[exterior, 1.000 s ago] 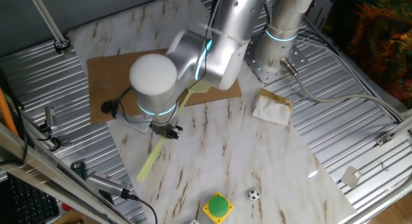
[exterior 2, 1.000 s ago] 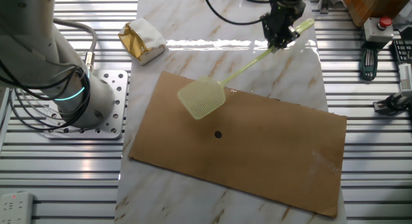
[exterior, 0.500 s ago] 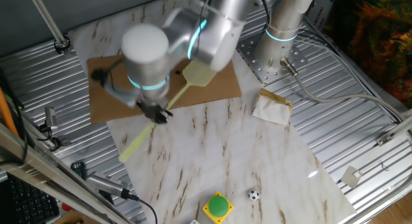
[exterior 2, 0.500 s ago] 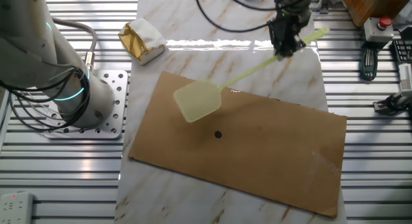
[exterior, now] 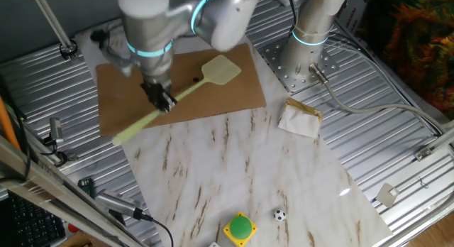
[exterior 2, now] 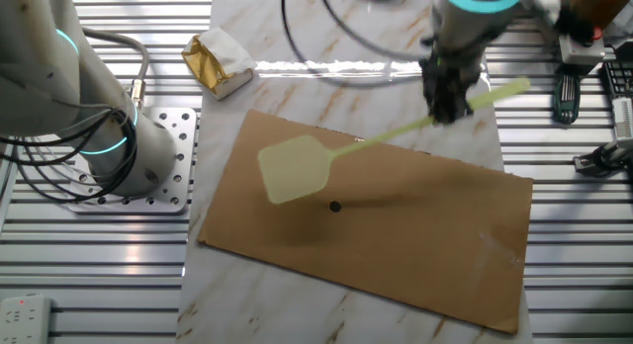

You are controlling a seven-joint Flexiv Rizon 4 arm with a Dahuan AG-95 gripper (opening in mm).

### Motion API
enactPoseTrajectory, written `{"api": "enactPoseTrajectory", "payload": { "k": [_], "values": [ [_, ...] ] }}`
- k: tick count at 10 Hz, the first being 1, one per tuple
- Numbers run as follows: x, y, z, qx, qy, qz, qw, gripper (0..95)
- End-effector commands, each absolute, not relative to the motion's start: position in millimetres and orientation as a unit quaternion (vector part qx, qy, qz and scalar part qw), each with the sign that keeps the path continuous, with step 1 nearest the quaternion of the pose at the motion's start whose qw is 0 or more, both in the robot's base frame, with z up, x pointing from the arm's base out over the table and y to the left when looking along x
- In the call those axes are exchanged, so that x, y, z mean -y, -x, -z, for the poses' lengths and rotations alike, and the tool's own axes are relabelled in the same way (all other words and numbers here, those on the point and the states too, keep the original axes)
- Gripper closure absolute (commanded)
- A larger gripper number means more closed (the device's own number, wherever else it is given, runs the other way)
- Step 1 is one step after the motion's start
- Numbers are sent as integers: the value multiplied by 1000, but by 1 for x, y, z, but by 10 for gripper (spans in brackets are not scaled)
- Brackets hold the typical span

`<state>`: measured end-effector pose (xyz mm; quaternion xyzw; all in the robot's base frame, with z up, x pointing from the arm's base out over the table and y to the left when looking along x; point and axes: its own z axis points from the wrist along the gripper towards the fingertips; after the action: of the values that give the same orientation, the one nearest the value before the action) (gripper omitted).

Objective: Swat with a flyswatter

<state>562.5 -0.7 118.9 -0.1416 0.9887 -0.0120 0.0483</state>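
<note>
One fixed view shows the gripper clamped on the thin handle of the flyswatter, gripping it well back from the head, so a short length of handle sticks out beyond the gripper on the side away from the head. From the gripper the handle runs across a brown cardboard sheet, and the squarish mesh head lies over that sheet, well apart from the gripper. A small dark spot on the cardboard sits just beside the head, between head and gripper side of the sheet.

The other fixed view gives the same hold from the opposite side: the gripper is shut on the flyswatter near the cardboard sheet's far edge, with the free handle end poking past it over the metal slats beyond the worktop. The head looks blurred and casts a soft shadow on the cardboard below it, so it seems raised off the sheet, though how far cannot be told. The dark spot lies just beside the head. A crumpled gold-and-white wrapper lies on the worktop, well away from the gripper, past the head's side.
</note>
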Motion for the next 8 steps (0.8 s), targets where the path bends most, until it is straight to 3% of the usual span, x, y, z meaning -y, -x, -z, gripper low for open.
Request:
{"api": "enactPoseTrajectory", "payload": {
  "k": [1, 8],
  "values": [
    [23, -562, -118, -992, 116, 14, 50, 950],
    [62, -553, -111, -999, -11, 19, 39, 950]
  ]
}}
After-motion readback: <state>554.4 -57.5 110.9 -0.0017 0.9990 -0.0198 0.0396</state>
